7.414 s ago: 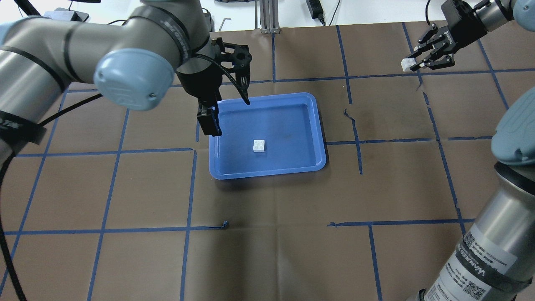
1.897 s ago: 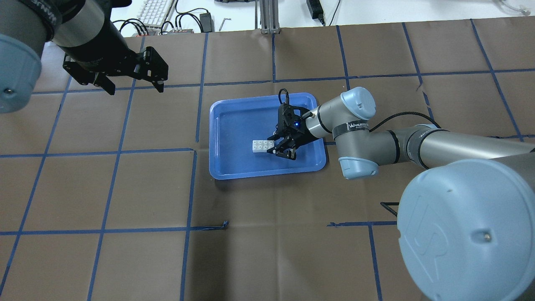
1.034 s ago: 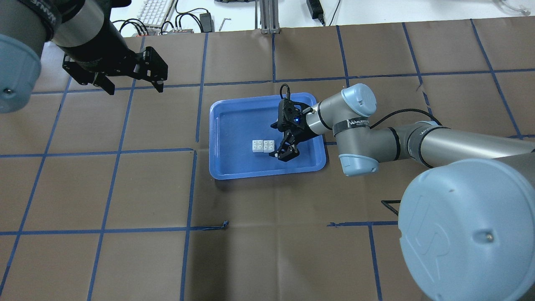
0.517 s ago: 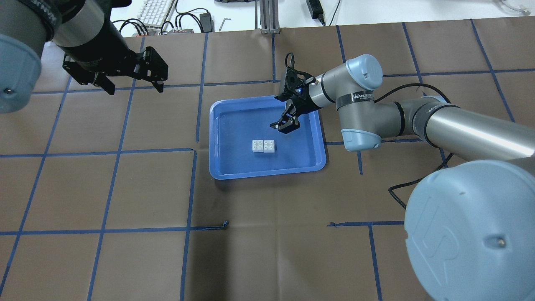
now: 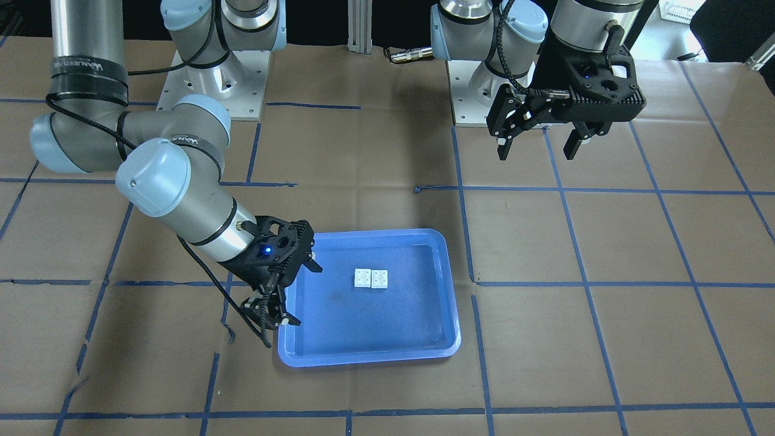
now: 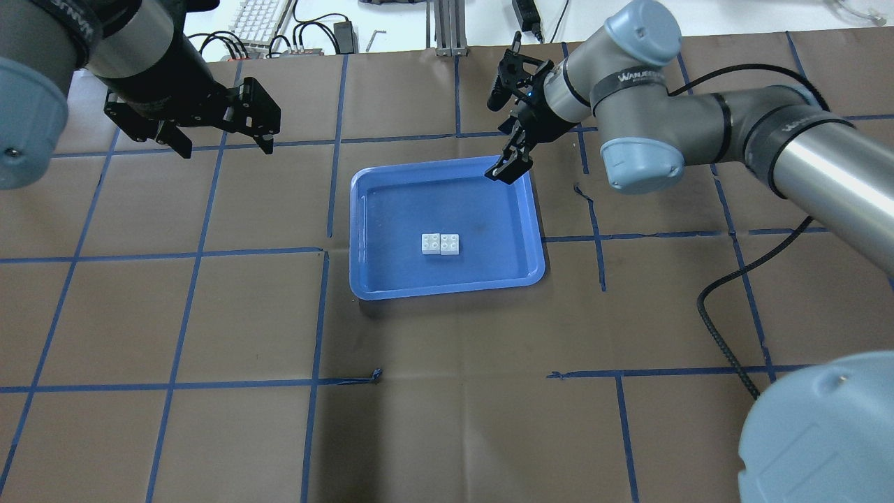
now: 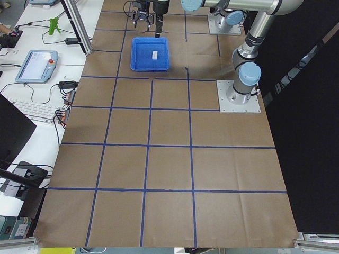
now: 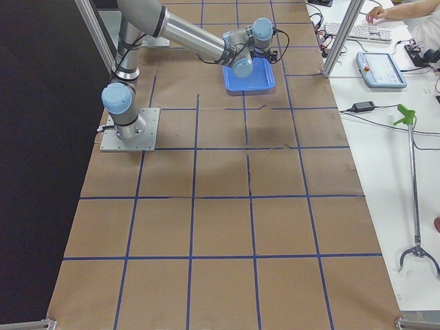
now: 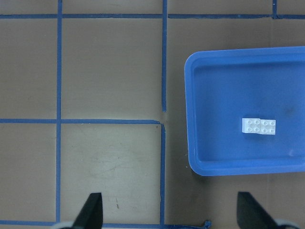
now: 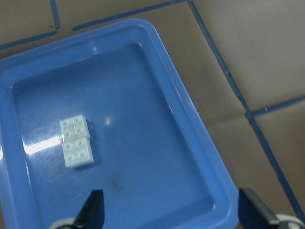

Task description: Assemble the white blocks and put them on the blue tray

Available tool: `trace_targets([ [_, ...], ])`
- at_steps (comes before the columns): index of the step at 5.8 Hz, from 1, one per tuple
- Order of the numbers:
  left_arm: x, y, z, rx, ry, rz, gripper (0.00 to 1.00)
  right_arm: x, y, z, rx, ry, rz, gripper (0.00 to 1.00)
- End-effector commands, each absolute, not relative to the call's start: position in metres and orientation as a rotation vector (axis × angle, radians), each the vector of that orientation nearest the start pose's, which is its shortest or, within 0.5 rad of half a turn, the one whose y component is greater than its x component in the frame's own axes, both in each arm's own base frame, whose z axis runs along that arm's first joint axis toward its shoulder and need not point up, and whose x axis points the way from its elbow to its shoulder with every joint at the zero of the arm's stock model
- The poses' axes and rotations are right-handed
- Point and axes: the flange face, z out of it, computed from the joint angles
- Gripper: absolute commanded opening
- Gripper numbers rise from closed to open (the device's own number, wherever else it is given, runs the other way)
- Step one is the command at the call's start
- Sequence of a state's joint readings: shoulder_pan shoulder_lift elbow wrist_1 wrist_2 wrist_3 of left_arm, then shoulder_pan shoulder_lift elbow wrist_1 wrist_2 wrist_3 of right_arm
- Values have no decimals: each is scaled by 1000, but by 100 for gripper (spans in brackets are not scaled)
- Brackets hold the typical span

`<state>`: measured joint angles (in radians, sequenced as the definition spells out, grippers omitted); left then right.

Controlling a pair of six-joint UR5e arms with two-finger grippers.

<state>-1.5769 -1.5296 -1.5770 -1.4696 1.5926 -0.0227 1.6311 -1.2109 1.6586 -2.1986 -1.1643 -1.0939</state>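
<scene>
Two white blocks [image 6: 441,244] lie side by side, touching, studs up, near the middle of the blue tray [image 6: 447,292]. They also show in the front view [image 5: 371,278], the left wrist view [image 9: 259,125] and the right wrist view [image 10: 76,140]. My right gripper [image 6: 501,136] is open and empty above the tray's far right corner [image 5: 293,295]. My left gripper [image 6: 227,143] is open and empty, high above the table to the far left of the tray [image 5: 536,148].
The table is covered in brown paper with a blue tape grid [image 6: 314,314]. A black cable [image 6: 719,335] trails from my right arm. A keyboard and cables [image 6: 265,21] lie beyond the far edge.
My right gripper brought the second block to the one in the tray, let go, then rose and drew back to the tray's far right corner. My left arm moved off to the left.
</scene>
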Motion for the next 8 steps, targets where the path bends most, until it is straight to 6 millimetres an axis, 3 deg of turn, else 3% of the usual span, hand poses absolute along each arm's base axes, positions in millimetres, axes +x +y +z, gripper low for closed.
trace_targets([
  [1,-134,-486,516,-29,3115,-213,99,153,-594,385,-1179,2785,-270,100],
  [3,-134,-485,517,-29,3115,-216,99,119,-566,442,-480,3117,-83,100],
  [4,-133,-485,517,-31,3114,-218,99,121,-556,465,-227,3141,3,100],
  [5,-133,-485,518,-29,3114,-221,99,128,-544,502,-57,3138,57,100],
  [7,-134,-485,517,-26,3114,-216,99,130,-540,510,-24,3136,62,100],
  [8,-135,-484,518,-26,3113,-216,99,141,-535,513,-3,3137,53,100],
])
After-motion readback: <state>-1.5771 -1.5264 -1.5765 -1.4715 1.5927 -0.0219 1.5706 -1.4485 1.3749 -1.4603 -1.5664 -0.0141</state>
